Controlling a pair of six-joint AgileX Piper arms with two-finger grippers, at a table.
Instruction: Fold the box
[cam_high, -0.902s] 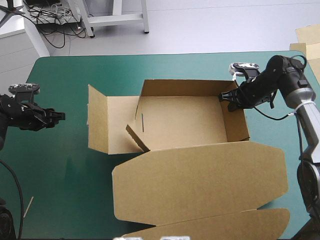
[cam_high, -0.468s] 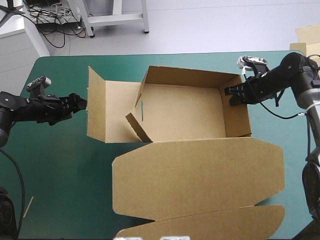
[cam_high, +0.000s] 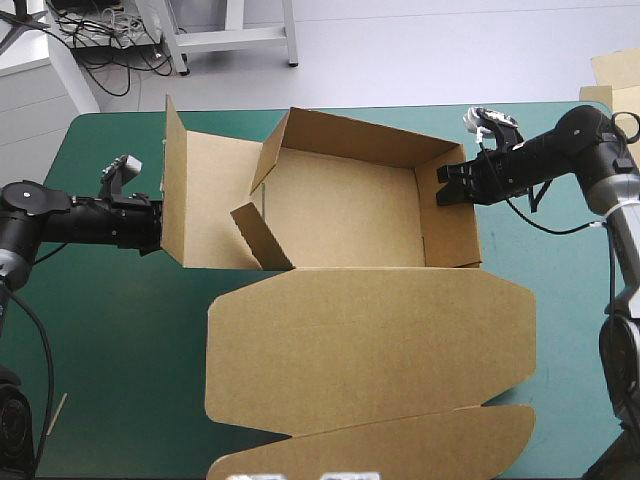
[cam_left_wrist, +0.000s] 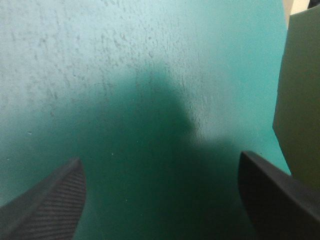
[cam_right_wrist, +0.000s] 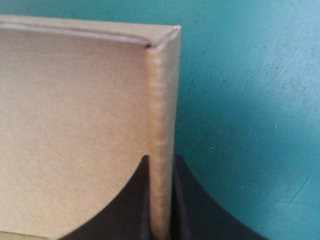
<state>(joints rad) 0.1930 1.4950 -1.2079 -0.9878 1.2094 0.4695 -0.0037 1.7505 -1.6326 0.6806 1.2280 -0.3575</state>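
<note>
Teal-green table (cam_high: 120, 330), pale grey floor (cam_high: 420, 50) beyond its far edge, white metal legs (cam_high: 289, 30), tangled cables (cam_high: 105, 28)

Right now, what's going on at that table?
The robot is midway through folding a brown cardboard box on the teal-green table cover. The right claw is shut on the box's right wall. The left claw, open, sits at the outside of the upright left flap. The broad lid lies flat toward the near edge.

Brown box (cam_high: 350, 210), walls raised, lid flat, left panel upright.
</note>
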